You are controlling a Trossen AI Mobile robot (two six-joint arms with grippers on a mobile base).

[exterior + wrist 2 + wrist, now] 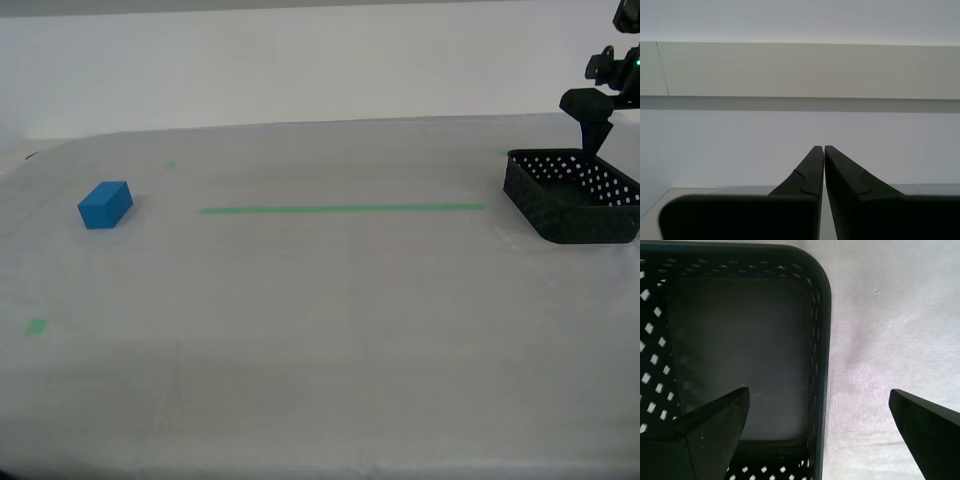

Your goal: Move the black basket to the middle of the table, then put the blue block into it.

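The black basket point(562, 214) stands on the table point(320, 340) at the exterior view's far right, partly cut by the frame edge. My first gripper point(597, 148) hangs over its far side, open. In the first wrist view my first gripper point(819, 391) straddles one basket wall point(821, 315), with one finger over the basket's empty floor and the other over the cloth outside. The blue block point(105, 204) lies on the cloth at the exterior view's far left. My second gripper point(821, 148) is shut and empty, faces a pale wall, and does not show in the exterior view.
A long green tape line point(340, 209) runs across the cloth between block and basket. Small green marks lie at the near left point(38, 326) and the far left point(170, 165). A white wall stands behind the table.
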